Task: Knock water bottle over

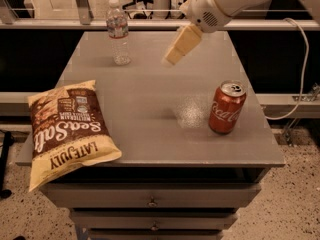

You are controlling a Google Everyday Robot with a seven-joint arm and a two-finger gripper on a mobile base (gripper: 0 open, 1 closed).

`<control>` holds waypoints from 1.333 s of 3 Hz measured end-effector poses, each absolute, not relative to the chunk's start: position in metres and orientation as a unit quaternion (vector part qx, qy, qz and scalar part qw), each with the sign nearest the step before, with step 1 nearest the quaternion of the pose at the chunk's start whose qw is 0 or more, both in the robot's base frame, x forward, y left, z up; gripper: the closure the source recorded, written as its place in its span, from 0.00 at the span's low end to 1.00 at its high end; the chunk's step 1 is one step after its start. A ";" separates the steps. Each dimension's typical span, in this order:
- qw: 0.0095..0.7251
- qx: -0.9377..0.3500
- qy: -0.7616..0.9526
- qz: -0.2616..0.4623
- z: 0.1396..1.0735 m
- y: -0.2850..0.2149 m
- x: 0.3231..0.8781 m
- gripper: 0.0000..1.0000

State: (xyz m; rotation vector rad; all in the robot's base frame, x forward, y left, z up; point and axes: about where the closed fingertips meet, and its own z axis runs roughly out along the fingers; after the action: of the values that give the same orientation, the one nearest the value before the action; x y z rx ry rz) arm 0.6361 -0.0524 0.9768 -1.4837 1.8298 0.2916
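The water bottle [118, 31] stands upright near the far left of the grey table [150, 109]. It is clear and ribbed, with a white cap and a red-and-white label band. My gripper [172, 58] hangs from the white arm above the far middle of the table, to the right of the bottle and apart from it. It holds nothing that I can see.
A red Coca-Cola can [227, 107] stands upright at the right side of the table. A brown and yellow chip bag [67, 129] lies at the front left, overhanging the edge. Drawers [150, 201] sit below the tabletop. A white cable [300, 59] hangs at the right.
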 end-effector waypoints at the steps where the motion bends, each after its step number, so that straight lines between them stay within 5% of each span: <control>1: 0.426 -0.532 0.717 0.147 0.968 -0.030 0.687 0.00; 4: 0.525 -0.440 0.693 0.224 0.963 0.070 0.775 0.00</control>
State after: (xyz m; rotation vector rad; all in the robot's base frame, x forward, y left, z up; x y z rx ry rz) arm 0.7749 0.0697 0.9627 -1.0531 1.6585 0.5368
